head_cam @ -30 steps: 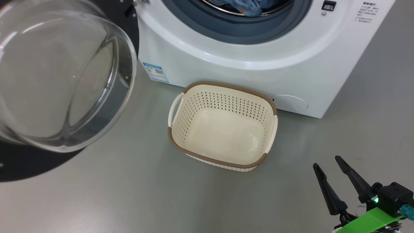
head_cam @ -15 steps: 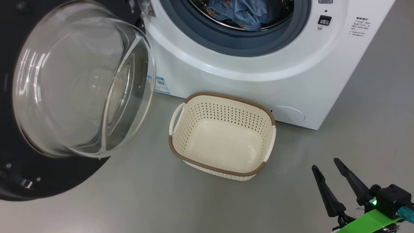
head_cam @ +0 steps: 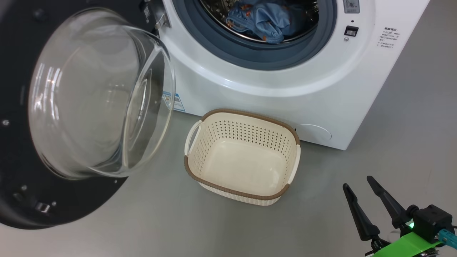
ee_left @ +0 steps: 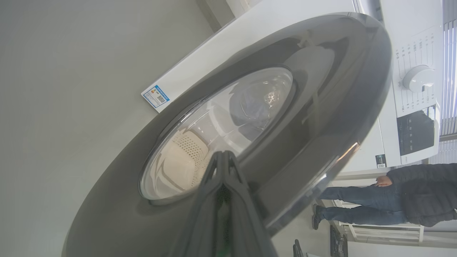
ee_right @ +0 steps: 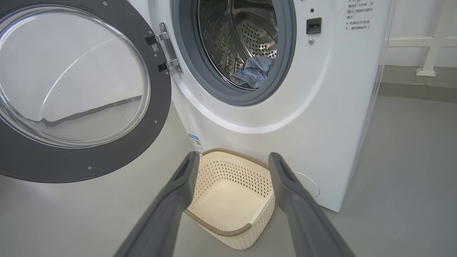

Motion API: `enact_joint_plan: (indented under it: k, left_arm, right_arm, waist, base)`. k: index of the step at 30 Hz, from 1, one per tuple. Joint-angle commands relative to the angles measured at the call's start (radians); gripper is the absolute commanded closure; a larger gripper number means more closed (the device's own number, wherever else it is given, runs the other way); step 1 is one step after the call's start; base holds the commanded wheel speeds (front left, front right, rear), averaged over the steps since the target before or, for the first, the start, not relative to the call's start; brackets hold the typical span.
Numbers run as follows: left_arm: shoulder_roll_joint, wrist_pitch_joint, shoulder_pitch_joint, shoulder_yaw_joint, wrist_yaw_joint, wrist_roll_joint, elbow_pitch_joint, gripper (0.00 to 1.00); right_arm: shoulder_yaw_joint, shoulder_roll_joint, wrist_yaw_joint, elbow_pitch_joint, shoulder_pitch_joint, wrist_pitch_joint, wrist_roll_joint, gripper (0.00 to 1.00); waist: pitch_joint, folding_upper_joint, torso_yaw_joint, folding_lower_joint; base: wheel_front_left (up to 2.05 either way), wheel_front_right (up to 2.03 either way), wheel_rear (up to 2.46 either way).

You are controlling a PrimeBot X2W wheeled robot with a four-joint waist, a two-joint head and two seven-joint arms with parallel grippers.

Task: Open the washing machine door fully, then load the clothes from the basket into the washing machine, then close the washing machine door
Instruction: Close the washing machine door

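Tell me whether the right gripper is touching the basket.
Apart. Head view shows bare floor between the open right gripper and the basket.

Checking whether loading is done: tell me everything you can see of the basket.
The basket is a small cream-white plastic tub, a rounded rectangle with perforated walls, a plain bottom, a brown woven-look rim and pale side handles. It stands upright and empty on the grey floor, close before the washing machine; whether they touch cannot be told.
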State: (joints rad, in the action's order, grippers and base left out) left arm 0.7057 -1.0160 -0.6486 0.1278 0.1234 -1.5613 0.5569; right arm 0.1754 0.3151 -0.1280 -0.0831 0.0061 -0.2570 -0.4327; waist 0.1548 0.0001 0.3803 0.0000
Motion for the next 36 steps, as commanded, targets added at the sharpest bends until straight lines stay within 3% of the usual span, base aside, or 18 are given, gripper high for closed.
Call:
enact_joint_plan:
  k: [1,15,26,36]
  left_arm:
    - [0.066,-0.020,0.001,0.026,0.007,-0.015,-0.036,1.00]
    - [0.000,-0.123,0.037,-0.034,0.007,-0.040,-0.236,1.00]
    - [-0.083,-0.150,0.035,-0.075,0.007,-0.052,-0.392,1.00]
    - [-0.179,-0.126,-0.024,-0.133,0.007,-0.025,-0.451,1.00]
  right_arm:
    - [0.014,0.009,-0.003,0.019,0.016,-0.005,0.001,0.00]
    - [0.008,-0.009,-0.003,0.017,0.035,-0.005,-0.001,0.00]
    - [0.000,-0.025,-0.003,0.022,0.034,-0.005,0.001,0.00]
    - [-0.013,-0.049,-0.003,0.028,0.025,-0.005,0.006,0.00]
  waist:
    - [-0.004,-0.0001,-0.001,0.0000]
    - [-0.039,-0.0001,-0.016,0.0000]
    - [-0.045,-0.0001,-0.084,0.0000]
    - [-0.028,-0.0001,-0.170,0.0000]
  base:
    - [0.00,0.00,0.00]
    - [0.00,0.00,0.00]
    - [0.00,0.00,0.00]
    - [0.00,0.00,0.00]
